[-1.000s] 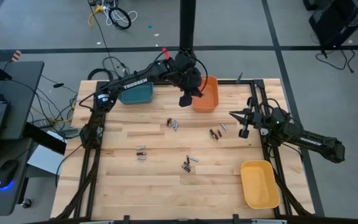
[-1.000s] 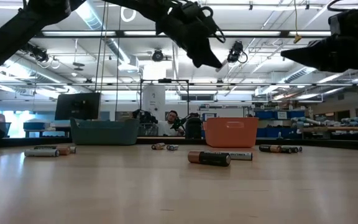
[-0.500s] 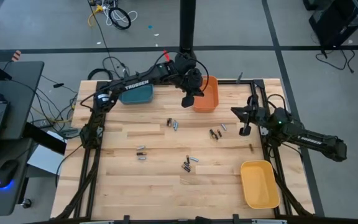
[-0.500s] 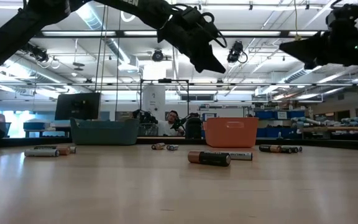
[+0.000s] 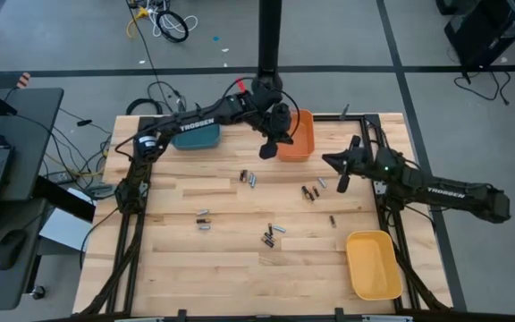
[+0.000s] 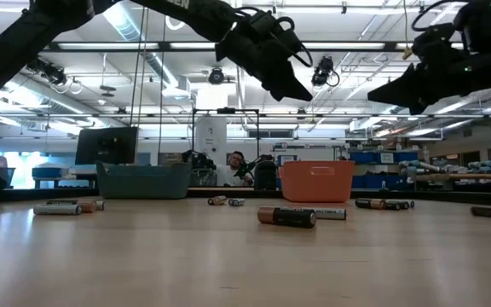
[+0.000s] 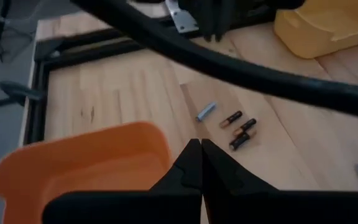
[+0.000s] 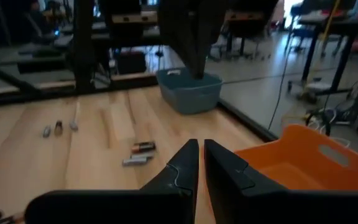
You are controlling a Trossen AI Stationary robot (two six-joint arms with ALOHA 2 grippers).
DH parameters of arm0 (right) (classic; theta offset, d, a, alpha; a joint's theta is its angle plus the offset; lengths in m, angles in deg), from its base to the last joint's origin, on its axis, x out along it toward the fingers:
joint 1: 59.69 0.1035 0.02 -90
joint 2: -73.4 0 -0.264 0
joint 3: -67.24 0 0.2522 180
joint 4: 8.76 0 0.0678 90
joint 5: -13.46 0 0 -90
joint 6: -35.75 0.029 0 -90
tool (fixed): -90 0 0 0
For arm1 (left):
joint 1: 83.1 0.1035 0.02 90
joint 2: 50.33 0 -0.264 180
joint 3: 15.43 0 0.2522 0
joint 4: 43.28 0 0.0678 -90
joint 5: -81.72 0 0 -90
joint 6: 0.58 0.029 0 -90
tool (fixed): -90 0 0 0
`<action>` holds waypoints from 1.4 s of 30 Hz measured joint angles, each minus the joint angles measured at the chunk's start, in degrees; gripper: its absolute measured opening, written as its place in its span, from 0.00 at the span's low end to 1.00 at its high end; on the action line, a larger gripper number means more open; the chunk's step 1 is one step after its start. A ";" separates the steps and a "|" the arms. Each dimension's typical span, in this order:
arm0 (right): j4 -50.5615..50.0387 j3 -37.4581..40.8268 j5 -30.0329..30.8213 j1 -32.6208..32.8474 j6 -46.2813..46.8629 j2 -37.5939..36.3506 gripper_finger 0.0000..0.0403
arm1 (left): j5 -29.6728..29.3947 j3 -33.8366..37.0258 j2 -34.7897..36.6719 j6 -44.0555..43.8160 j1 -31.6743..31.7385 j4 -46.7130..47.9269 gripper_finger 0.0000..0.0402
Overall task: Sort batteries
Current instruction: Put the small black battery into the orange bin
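Small dark and silvery batteries lie scattered on the wooden table: a pair [image 5: 247,178], a cluster [image 5: 309,191], two [image 5: 204,220], a group [image 5: 271,234] and a single one [image 5: 333,220]. My left gripper [image 5: 269,148] hangs shut in the air by the orange bin [image 5: 297,136], over its left rim [image 7: 104,146]. My right gripper [image 5: 341,175] is shut too. It hovers above the table just right of the cluster [image 7: 235,124]. Neither gripper holds a battery. In the low view both grippers [image 6: 292,85] [image 6: 390,89] are well above the batteries [image 6: 286,217].
A teal bin [image 5: 195,136] stands at the far left of the table and a yellow bin [image 5: 372,264] at the near right corner. A black frame rail [image 5: 378,192] runs along the right edge. Bare wood lies toward the near left. A person sits in the room beyond.
My right gripper has moved toward the table's left edge, closer to the battery cluster. A single battery showed on the wood near the right rail half a second ago and now lies farther left. My left gripper has barely shifted by the orange bin.
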 joint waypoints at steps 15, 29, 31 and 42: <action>-1.03 -6.88 2.88 9.85 -0.09 12.72 0.10 | 1.96 29.45 18.48 7.07 -5.73 -5.55 0.00; -9.69 -19.96 16.90 28.69 8.02 30.21 0.10 | -10.25 56.83 31.58 -6.80 -17.91 -25.59 0.00; -14.23 -23.04 19.74 31.76 10.37 32.53 0.10 | -11.85 58.85 31.77 -9.14 -20.13 -27.90 0.01; -22.35 -31.88 17.42 41.78 27.87 45.42 0.14 | -21.84 66.47 32.06 -18.61 -31.11 -40.60 0.01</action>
